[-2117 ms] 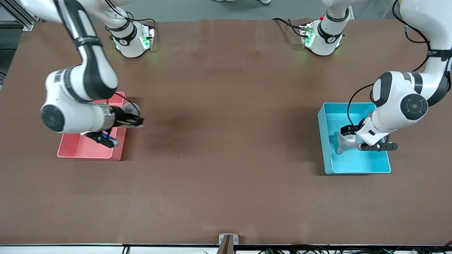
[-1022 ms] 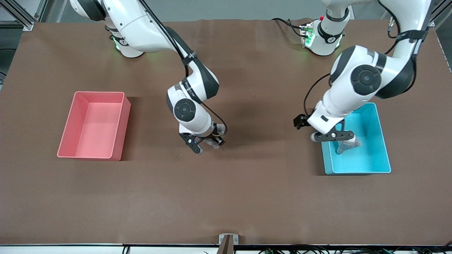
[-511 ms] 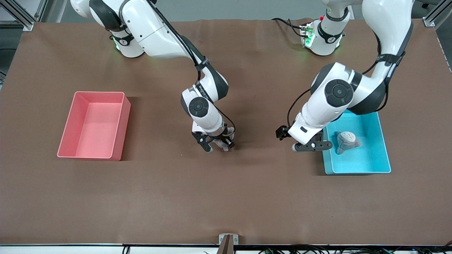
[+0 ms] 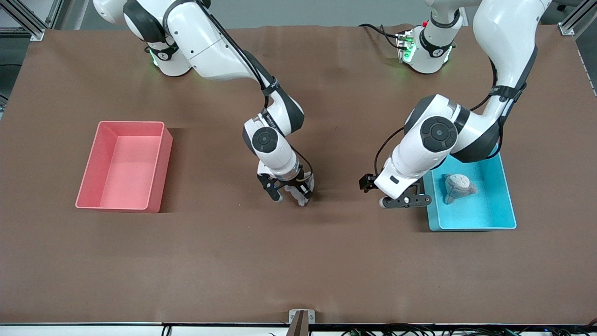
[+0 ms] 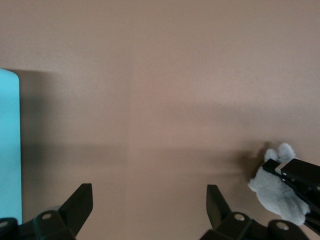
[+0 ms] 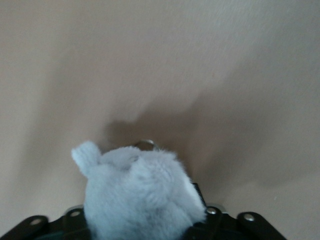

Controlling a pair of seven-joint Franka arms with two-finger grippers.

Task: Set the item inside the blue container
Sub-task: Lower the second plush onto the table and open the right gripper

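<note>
Two grippers of mine hang over the middle of the brown table [image 4: 298,261], neither touching it. My right gripper [image 4: 290,190] is opening around a small grey plush toy [image 4: 301,196] (its fur fills my right wrist view [image 6: 142,197], one little ear sticking up), and it is letting go of that toy just above bare table between the two bins. My left gripper [image 4: 405,200] hovers just beside the blue container [image 4: 506,205], over the table at the bin's wall that faces the middle; its fingers [image 5: 80,205] stand wide apart with nothing between them, and past them in my left wrist view I see the toy [image 5: 277,192] between the opening fingers of my right gripper [image 5: 300,181]. A strip of the blue container [image 5: 9,145] shows at that view's edge. Inside the container lies a grey and white plush item [image 4: 457,186], resting on its floor. Toward my right arm's end of the table sits the pink bin [image 4: 161,163], well apart from both grippers.
</note>
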